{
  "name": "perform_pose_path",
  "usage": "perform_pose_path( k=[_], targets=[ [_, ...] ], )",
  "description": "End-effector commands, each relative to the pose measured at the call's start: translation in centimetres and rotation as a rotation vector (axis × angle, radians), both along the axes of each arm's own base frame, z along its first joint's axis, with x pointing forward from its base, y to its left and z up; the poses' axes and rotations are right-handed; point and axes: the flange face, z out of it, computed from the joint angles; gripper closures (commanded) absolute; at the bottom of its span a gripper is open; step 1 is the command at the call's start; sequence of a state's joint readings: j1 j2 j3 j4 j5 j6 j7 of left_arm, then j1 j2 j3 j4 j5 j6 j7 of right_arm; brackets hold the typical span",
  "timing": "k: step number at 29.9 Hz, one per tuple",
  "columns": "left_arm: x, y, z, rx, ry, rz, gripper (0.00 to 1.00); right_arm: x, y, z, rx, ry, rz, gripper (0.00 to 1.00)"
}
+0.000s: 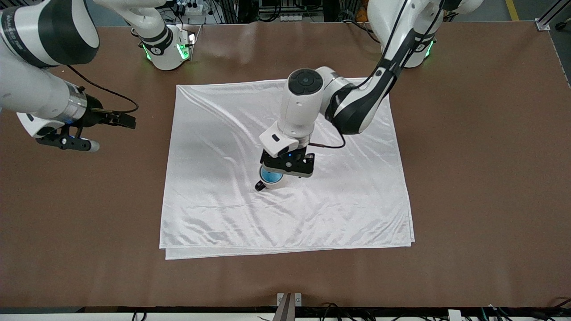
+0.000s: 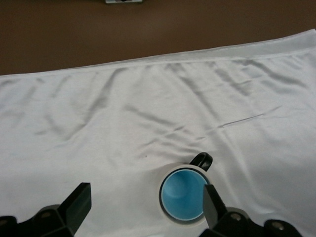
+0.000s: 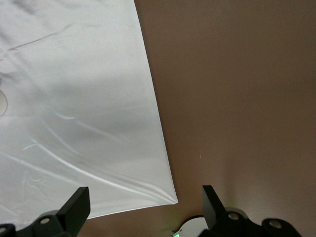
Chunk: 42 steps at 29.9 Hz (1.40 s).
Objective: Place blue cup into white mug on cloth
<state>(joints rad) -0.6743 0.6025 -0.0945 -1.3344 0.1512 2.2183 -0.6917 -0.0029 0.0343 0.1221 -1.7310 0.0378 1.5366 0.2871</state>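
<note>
Blue cup (image 2: 183,196) seated inside white mug (image 1: 273,183) on the cloth (image 1: 214,178).

Left arm reaches down from its base; left gripper (image 2: 143,207) hangs high over the mug, fingers spread wide, gripping nothing. Right arm moves; right gripper (image 3: 143,205) hovers above bare table (image 1: 468,178) at the right arm's end, fingers wide apart.

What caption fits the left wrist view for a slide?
Blue cup nested in the white mug on the cloth, between the left gripper's open fingers.
</note>
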Motion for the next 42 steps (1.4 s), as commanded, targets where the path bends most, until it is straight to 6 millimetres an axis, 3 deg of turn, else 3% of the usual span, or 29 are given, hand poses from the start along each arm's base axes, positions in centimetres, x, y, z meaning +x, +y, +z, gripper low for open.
perform_pose_path(
  k=[1, 5, 14, 21, 27, 42],
  targets=[
    [-0.3, 4.1, 6.6, 0.052, -0.003, 0.062, 0.0, -0.1, 0.4, 3.5, -0.009, -0.011, 0.017, 0.0],
    [0.3, 6.9, 9.4, 0.065, 0.005, 0.1, 0.0, -0.6, 0.9, 4.3, -0.009, -0.011, 0.025, 0.0],
    [0.5, 12.4, 13.7, 0.14, 0.05, 0.121, 0.0, -2.8, 0.9, 8.6, -0.007, -0.092, 0.032, 0.0],
    [-0.3, 16.6, 17.6, 0.174, 0.077, 0.144, 0.0, -3.6, 0.9, 9.0, -0.01, -0.098, 0.032, 0.0],
    [-0.1, 21.8, 21.2, 0.165, 0.087, 0.196, 0.0, -4.2, 0.8, 9.2, -0.013, -0.089, 0.034, 0.0],
    [1.0, 32.5, 24.5, 0.152, 0.141, 0.276, 0.0, -4.1, 0.5, 11.6, -0.005, -0.145, 0.026, 0.0]
  ],
)
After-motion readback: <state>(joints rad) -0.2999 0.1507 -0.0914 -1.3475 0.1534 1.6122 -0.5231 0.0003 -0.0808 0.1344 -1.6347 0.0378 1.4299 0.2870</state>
